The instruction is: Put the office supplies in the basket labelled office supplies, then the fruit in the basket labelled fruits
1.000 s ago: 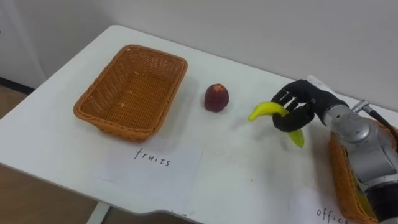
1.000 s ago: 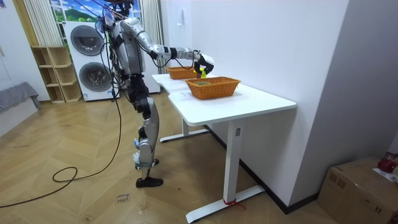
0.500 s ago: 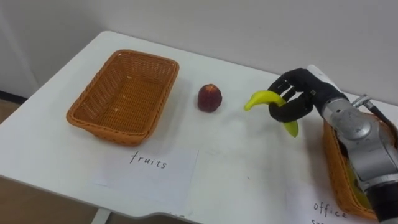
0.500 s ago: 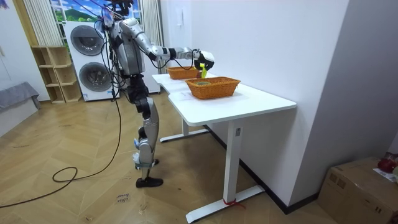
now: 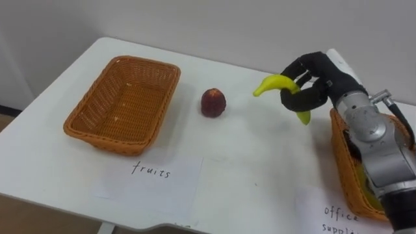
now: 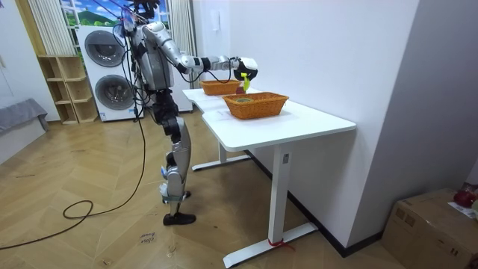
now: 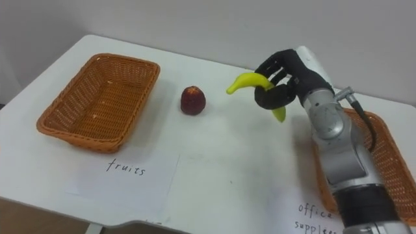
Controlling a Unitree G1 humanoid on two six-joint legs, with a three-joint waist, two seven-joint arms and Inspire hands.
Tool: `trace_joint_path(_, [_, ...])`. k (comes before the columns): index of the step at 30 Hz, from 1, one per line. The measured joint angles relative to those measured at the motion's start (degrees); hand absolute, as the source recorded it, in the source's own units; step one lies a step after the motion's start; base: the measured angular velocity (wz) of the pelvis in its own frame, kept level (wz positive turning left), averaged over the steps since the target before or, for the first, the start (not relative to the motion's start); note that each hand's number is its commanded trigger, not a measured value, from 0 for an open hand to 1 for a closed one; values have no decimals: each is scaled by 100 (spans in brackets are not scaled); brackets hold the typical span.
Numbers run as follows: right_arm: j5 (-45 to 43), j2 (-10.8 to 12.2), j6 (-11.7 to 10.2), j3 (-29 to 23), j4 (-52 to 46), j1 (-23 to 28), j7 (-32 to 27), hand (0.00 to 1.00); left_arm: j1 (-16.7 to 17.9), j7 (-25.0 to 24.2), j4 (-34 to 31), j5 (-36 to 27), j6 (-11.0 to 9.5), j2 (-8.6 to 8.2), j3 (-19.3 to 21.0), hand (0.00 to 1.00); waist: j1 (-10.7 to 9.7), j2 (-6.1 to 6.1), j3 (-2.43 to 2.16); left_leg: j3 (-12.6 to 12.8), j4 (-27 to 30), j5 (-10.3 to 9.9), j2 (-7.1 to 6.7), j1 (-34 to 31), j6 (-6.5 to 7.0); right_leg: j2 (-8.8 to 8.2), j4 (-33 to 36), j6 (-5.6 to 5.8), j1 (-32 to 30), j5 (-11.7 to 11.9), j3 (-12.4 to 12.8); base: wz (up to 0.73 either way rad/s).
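A yellow banana (image 5: pixel 281 89) (image 7: pixel 252 84) hangs above the white table (image 5: pixel 260 162), held in my right hand (image 5: pixel 311 86) (image 7: pixel 283 80), whose fingers curl round it. A dark red apple (image 5: pixel 212 103) (image 7: pixel 192 100) lies on the table to the left of the hand. The fruit basket (image 5: pixel 123 103) (image 7: pixel 97 99), woven and orange-brown, stands at the left with nothing in it; a paper label (image 5: pixel 153 177) lies in front of it. The office basket (image 5: pixel 354 172) (image 7: pixel 390 162) stands at the right edge, partly behind my forearm. In the room view the banana (image 6: pixel 244 80) is raised over the table.
A second paper label (image 5: pixel 338 214) lies at the front right, by the office basket. A white wall runs close behind the table's far edge. In the room view I stand at the table's long side, washing machines (image 6: pixel 104 75) behind me.
My right hand has lifted the banana higher and a little toward the wall. The camera has shifted, so the baskets and apple sit further left in the picture.
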Motion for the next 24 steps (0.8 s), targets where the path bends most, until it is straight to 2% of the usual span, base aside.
trace_joint_path(6, [145,1,-1,3,-199,0,-192,100,4,-3,27,-5,5,-85,1,0,22,-38,27,-6,0,1,-18,-12,6,-17,-11,17,-5,-11,0,1])
trace_joint_path(17, [138,8,-2,3,-389,0,-328,100,1,-4,26,0,4,-118,-50,0,25,-50,17,-22,-7,-14,-72,-44,53,-68,7,61,-35,-47,0,1])
trace_joint_path(24, [107,8,-122,2,-576,-1,-377,100,-4,-1,38,6,-4,-128,-99,0,31,-22,29,-101,6,-14,-78,-95,52,-63,13,61,-46,-47,-34,5])
